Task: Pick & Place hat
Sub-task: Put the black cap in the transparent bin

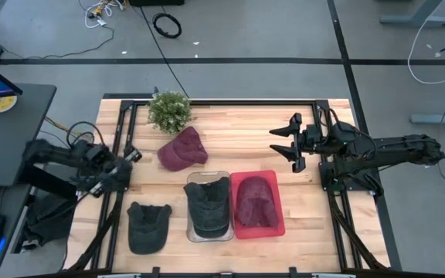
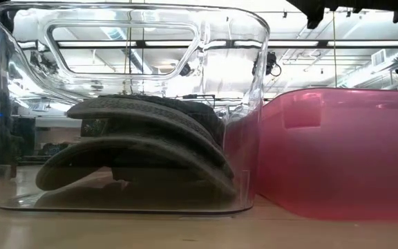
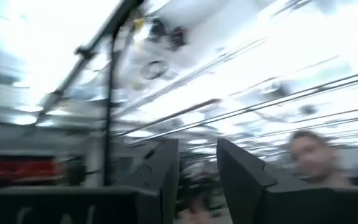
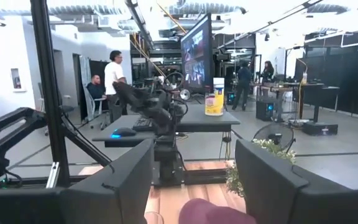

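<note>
A maroon hat (image 1: 182, 149) lies on the wooden table in front of a small plant; its top shows in the right wrist view (image 4: 213, 211). A dark grey hat (image 1: 147, 226) lies at the near left. A clear bin (image 1: 208, 207) holds another dark grey hat (image 2: 144, 152). A red bin (image 1: 257, 203) holds a maroon hat (image 1: 255, 199). My right gripper (image 1: 278, 141) is open and empty above the table, right of the loose maroon hat, pointing toward it. My left gripper (image 1: 132, 157) is at the table's left edge, empty, its fingers a little apart (image 3: 197, 180).
A potted plant (image 1: 170, 110) stands at the table's far edge, just behind the loose maroon hat. The two bins stand side by side at the near middle (image 2: 337, 152). Bare wood lies between the bins and my right gripper. People and desks show in the room beyond.
</note>
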